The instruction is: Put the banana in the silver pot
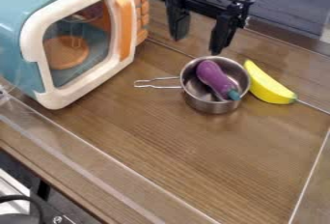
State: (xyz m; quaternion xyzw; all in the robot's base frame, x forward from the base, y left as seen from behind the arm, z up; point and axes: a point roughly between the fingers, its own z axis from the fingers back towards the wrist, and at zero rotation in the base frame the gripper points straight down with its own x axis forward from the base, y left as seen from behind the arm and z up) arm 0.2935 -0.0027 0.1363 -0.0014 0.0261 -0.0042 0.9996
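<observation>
The yellow banana (pixel 268 83) lies on the wooden table just right of the silver pot (pixel 209 86), touching or nearly touching its rim. A purple eggplant toy (pixel 219 77) rests inside the pot, and the pot's wire loop handle (pixel 157 83) points left. My black gripper (pixel 202 33) hangs open behind the pot, its fingers pointing down with nothing between them, above and a little behind the pot and to the left of the banana.
A teal-and-white toy microwave (pixel 71 37) with an orange handle stands at the left, close to the gripper. A raised clear rim (pixel 77 141) borders the table on the left and front. Bare wood lies in front of the pot.
</observation>
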